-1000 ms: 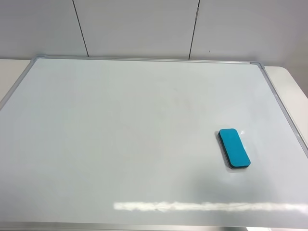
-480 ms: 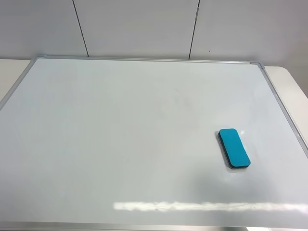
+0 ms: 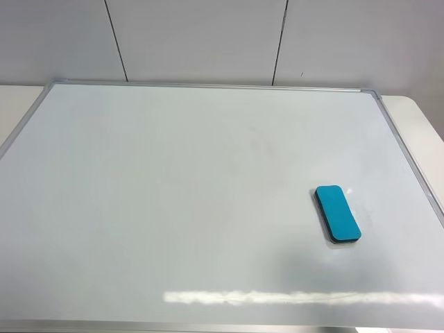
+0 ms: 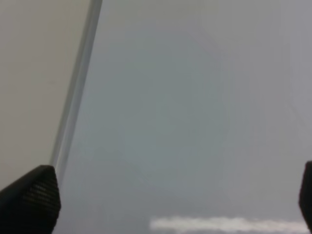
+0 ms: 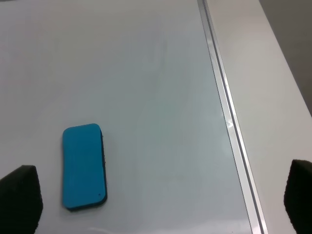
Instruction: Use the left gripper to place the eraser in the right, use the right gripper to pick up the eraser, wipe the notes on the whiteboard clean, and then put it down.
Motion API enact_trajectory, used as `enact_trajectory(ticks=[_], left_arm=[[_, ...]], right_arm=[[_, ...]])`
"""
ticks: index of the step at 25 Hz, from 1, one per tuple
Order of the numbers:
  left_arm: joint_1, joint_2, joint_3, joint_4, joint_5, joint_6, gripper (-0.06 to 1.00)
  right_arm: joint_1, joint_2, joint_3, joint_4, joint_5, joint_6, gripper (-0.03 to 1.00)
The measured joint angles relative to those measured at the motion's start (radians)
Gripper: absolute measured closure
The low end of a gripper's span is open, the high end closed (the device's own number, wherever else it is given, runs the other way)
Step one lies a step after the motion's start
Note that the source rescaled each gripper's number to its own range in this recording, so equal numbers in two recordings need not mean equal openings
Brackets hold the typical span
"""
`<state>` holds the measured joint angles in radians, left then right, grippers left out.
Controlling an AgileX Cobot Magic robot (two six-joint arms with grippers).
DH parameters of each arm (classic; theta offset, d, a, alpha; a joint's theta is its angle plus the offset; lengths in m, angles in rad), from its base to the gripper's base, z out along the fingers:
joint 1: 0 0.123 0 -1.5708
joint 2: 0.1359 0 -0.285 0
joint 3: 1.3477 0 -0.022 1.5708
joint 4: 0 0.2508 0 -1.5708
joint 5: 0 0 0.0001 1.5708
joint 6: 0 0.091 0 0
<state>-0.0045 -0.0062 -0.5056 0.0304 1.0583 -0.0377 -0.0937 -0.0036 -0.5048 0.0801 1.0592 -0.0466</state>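
The teal eraser lies flat on the right part of the whiteboard, felt side down. It also shows in the right wrist view. No red notes show on the board; its surface looks plain white. Neither arm appears in the exterior high view. My left gripper is open and empty over bare board beside the silver frame. My right gripper is open and empty, pulled back from the eraser, with the board's right frame between its fingertips.
The board lies on a pale table that shows past its right edge and also at the far left. A grey panelled wall rises behind. A bright light reflection streaks the board's front.
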Motion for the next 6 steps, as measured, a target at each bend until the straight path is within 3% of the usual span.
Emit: enact_trajectory(ticks=[6], left_arm=[[0.0, 0.0, 0.0, 0.0, 0.0, 0.0, -0.06]], right_arm=[[0.0, 0.0, 0.0, 0.0, 0.0, 0.0, -0.03]])
